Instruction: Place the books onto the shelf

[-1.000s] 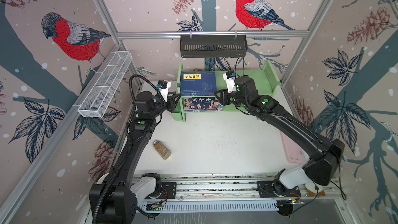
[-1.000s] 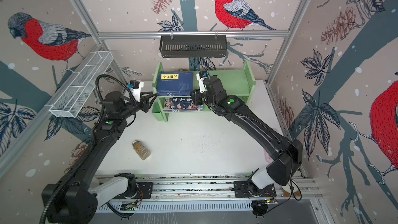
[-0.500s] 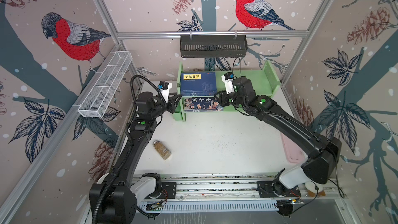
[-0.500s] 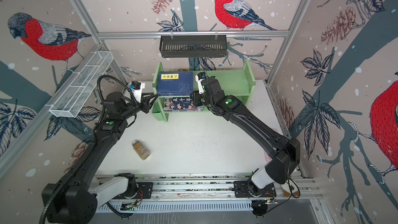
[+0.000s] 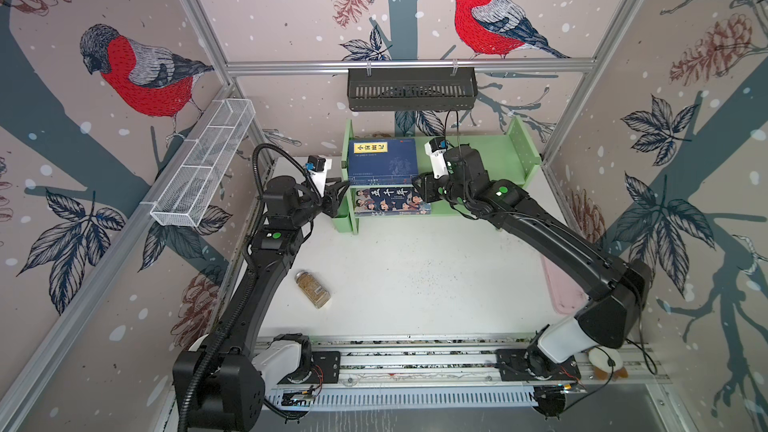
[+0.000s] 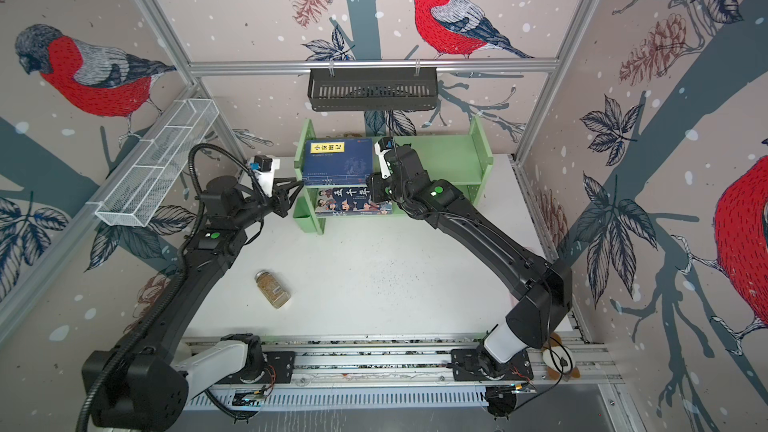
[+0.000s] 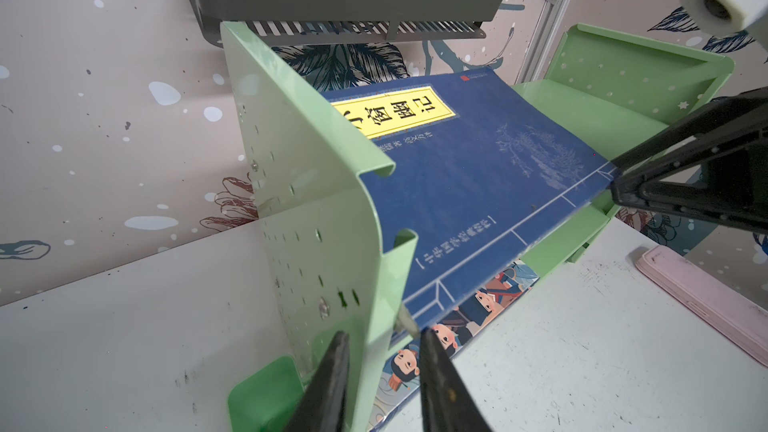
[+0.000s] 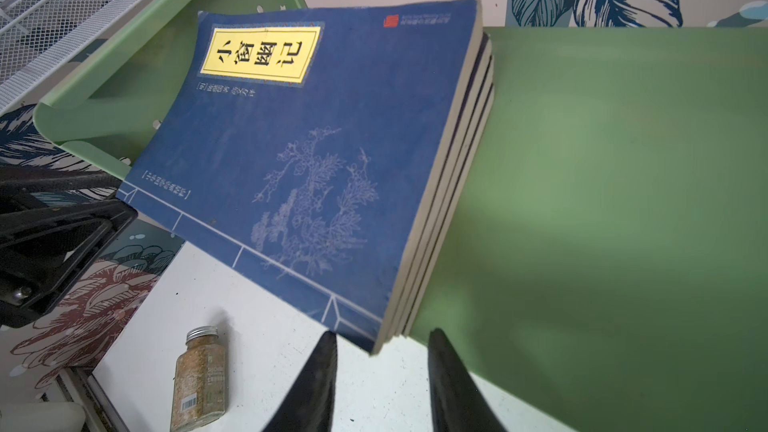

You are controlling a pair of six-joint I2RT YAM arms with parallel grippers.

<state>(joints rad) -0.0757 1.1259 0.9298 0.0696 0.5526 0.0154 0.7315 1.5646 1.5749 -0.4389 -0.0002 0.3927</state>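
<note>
Shelf [image 5: 524, 141]: light green metal, two tiers, perforated side panels; it stands at the back of the white tabletop [image 5: 415, 268].
Navy books [image 8: 311, 139]: four thin navy-blue paperbacks in one flat stack. The top cover has a yellow title label and a pale flower drawing. They lie at the left end of the upper tier, with the front edge overhanging.
Cartoon book [image 5: 390, 201]: larger, with colourful cartoon figures and white Chinese characters; it lies flat on the lower tier, below the stack.
Left gripper [image 7: 382, 332]: the jaws are narrowly apart, astride the front edge of the left side panel; whether they pinch it, I cannot tell.
Right gripper [image 8: 382, 332]: the jaws are apart and empty, at the stack's near right corner.
</note>
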